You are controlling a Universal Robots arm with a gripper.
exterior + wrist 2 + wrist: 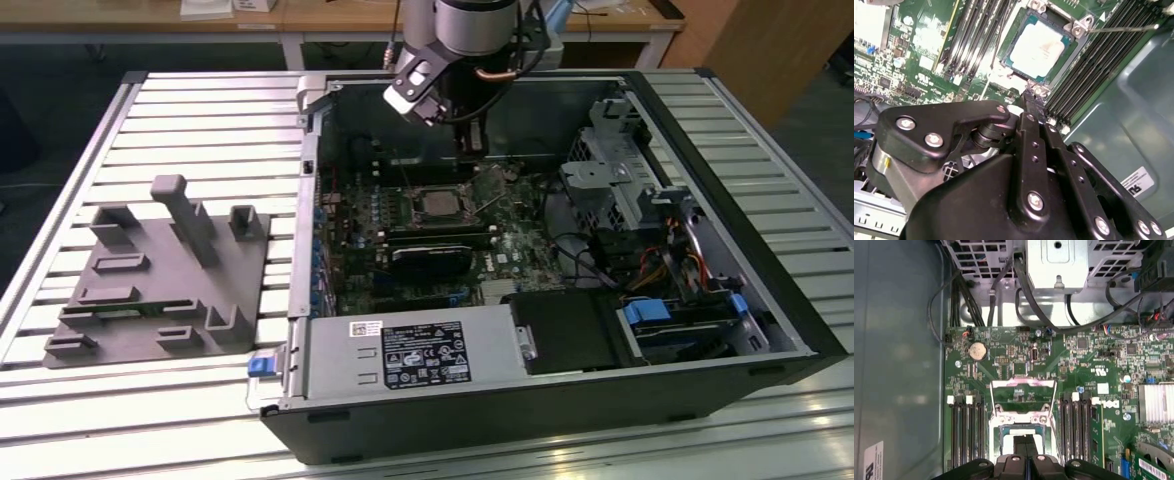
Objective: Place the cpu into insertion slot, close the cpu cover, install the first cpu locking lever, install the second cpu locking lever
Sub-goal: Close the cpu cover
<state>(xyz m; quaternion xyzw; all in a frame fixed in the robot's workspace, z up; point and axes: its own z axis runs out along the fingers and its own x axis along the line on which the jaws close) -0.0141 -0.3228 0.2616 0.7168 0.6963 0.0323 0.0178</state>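
Frankly, what worries me is the claw [1031,100]: its black fingers are pressed together with nothing between them, hovering just beside the silver rim of the insertion slot [996,430]. A careless dip there could scrape the cpu [1041,46] or the green board [929,20]. The cpu lies flat in the slot, a pale, matte metal square. The cpu cover [1024,383], a thin shiny frame, stands swung up beyond the slot; it looks springy and slick, so it could slip off hard fingers and snap down crooked.
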